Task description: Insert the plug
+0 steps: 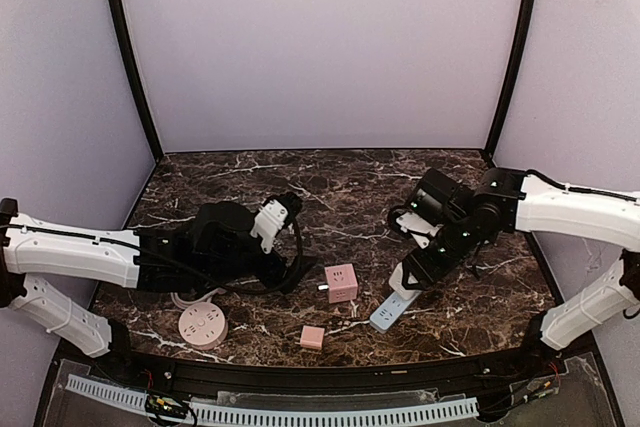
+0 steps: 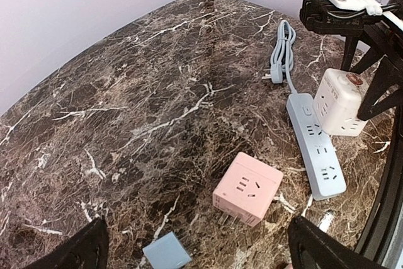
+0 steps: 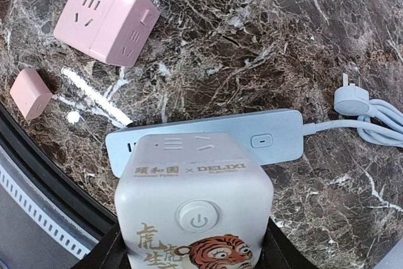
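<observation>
Currently we note the right gripper (image 3: 195, 253) clamped on the white cube adapter (image 3: 195, 206), which sits over the blue power strip (image 3: 277, 137); we cannot tell whether they touch. The left gripper (image 2: 201, 250) gapes wide, with the pink cube (image 2: 247, 188) just ahead of it.

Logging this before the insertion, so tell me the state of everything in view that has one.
Blue power strip: lying flat, its own plug loose, unplugged.
White cube socket: held over that strip; seating unclear.
Right end effector: gripping that cube.
Left end effector: open, empty.
Pink cube socket: prongs bare, unplugged.
Round socket: flat, nothing plugged in.
</observation>
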Controlling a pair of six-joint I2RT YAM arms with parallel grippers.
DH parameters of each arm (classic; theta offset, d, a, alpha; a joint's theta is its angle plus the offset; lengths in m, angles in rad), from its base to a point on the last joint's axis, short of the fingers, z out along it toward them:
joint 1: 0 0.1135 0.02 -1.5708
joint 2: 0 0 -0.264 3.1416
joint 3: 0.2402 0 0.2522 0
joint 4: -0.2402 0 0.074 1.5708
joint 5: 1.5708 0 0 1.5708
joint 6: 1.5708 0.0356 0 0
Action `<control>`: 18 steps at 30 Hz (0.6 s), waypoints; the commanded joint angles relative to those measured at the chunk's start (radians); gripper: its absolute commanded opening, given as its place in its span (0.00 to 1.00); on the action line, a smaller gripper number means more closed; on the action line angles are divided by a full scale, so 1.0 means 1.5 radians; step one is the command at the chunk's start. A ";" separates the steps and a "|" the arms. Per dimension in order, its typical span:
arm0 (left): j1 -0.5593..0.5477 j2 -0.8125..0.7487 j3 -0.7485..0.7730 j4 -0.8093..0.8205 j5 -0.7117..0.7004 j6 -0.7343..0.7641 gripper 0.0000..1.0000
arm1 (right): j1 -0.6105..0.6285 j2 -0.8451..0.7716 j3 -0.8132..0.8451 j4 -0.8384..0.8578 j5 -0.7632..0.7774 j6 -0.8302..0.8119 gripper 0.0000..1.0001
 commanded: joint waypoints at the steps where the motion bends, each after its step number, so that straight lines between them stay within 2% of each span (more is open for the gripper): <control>1: 0.008 -0.033 -0.030 0.005 -0.014 0.010 0.99 | 0.015 0.027 0.004 -0.001 0.030 -0.016 0.00; 11: 0.020 -0.068 -0.061 0.011 -0.030 0.014 0.99 | 0.016 0.092 0.019 -0.023 0.085 -0.003 0.00; 18: 0.020 -0.064 -0.063 0.015 -0.027 0.012 0.99 | 0.016 0.091 0.020 -0.026 0.104 0.007 0.00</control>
